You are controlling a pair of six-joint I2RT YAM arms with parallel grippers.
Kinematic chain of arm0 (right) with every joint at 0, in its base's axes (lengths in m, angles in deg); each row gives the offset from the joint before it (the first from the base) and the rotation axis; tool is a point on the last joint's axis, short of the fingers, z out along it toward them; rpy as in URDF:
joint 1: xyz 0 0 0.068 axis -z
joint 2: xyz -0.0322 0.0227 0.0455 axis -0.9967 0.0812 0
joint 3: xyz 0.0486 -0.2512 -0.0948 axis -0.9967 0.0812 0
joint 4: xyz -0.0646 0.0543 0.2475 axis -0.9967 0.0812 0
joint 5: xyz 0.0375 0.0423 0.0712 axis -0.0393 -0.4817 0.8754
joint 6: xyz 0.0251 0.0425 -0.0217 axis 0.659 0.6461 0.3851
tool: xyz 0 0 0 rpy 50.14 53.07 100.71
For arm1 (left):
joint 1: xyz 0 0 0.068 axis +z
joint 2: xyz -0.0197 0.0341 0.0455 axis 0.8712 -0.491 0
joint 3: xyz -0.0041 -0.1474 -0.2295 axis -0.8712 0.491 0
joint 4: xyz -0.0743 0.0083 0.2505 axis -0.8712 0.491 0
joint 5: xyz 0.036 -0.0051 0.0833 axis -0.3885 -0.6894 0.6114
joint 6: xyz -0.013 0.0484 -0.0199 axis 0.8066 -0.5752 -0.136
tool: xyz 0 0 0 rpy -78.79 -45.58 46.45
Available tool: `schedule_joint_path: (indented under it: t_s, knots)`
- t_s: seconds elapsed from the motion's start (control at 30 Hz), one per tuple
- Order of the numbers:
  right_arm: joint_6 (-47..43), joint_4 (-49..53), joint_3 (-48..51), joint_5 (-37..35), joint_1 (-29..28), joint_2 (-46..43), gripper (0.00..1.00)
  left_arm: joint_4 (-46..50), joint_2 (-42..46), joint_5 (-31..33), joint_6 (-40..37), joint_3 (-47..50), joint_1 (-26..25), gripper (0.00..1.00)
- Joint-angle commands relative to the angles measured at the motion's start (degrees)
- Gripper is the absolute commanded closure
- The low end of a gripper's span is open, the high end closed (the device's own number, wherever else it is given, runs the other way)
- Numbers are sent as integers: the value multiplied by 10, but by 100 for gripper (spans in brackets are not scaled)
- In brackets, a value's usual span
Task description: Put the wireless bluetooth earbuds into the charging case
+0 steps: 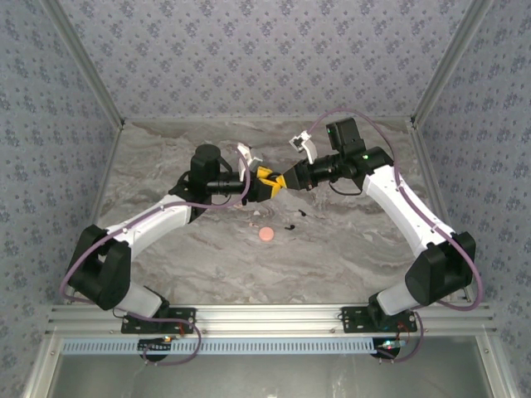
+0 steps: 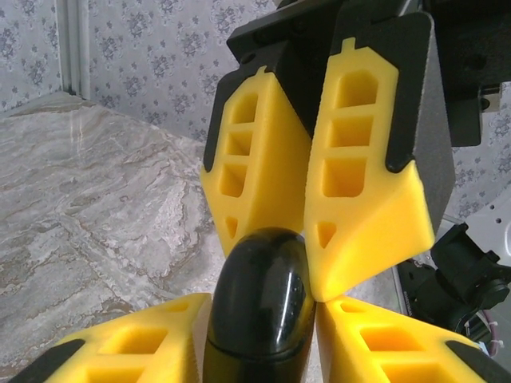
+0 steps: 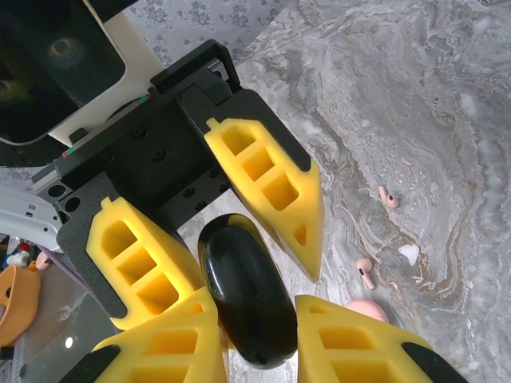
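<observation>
The right gripper [image 3: 255, 303] pinches the closed black charging case [image 3: 239, 271] in mid-air. The left gripper [image 2: 263, 303] flanks the same case; whether it presses, I cannot tell. Two tiny black earbuds [image 1: 292, 224] lie on the table [image 1: 348, 240] below.

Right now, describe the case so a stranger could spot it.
Look just above the middle of the marble table. Between the yellow fingers of the left end effector and the right end effector sits the case: a glossy black oval, unlike the flat pink disc on the table.
</observation>
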Motion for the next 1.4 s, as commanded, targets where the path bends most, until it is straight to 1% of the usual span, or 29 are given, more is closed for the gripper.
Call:
schedule_joint_path:
  t_s: [0.0, 0.3, 0.43, 0.53, 0.63, 0.73, 0.8, 0.9, 0.97, 1.07, 1.2, 1.37]
  knots:
    - [-6, 16, -19, -5, 1, -15, 78, 6, -2, 5, -8, -23, -3, 61]
    - [-1, 11, -19, 0, 8, -20, 79, 12, -5, 9, -6, -25, -4, 58]
    - [-2, 13, -18, 3, 8, -23, 79, 27, -11, 8, -6, -33, -3, 58]
    - [-4, 13, -17, 6, 8, -23, 79, 30, -16, 0, -4, -39, -3, 61]
    - [-5, 14, -16, 11, 8, -23, 79, 32, -20, -7, -2, -44, -2, 67]
    - [-6, 15, -15, 12, 8, -23, 79, 35, -23, -13, -3, -48, -3, 77]
    - [-5, 14, -14, 11, 8, -23, 79, 36, -24, -17, -3, -48, -3, 86]
    - [1, 8, -13, 4, 10, -24, 78, 33, -23, -23, -4, -47, -3, 93]
    - [9, 3, -11, 0, 14, -24, 77, 24, -21, -25, -4, -42, -4, 94]
    - [21, -7, -5, -6, 20, -24, 73, 12, -16, -29, -9, -34, -3, 94]
    - [34, -18, 0, -27, 27, -28, 64, 10, -11, -35, -19, -28, -4, 95]
    - [51, -24, 4, -56, 35, -29, 60, 8, -7, -44, -26, -26, -3, 95]
